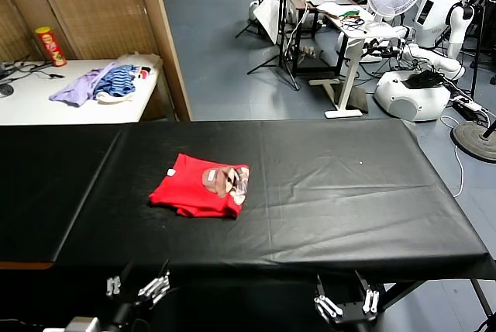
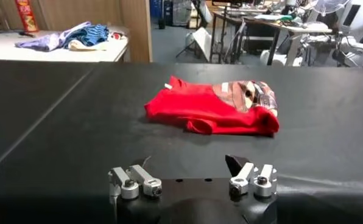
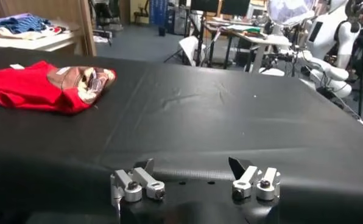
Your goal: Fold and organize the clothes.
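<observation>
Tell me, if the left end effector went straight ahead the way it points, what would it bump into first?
Probably the red T-shirt. The open left end effector sits at the near edge of the black table, pointing across it, and the folded shirt lies almost straight ahead with bare cloth between. Depth is hard to judge.

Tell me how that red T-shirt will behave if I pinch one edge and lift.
The red T-shirt is probably floppy: it lies in soft, uneven folds, so lifting one edge would likely undo them. It looks light, thin fabric. Pushed across the black table cover, it may bunch rather than slide whole.
</observation>
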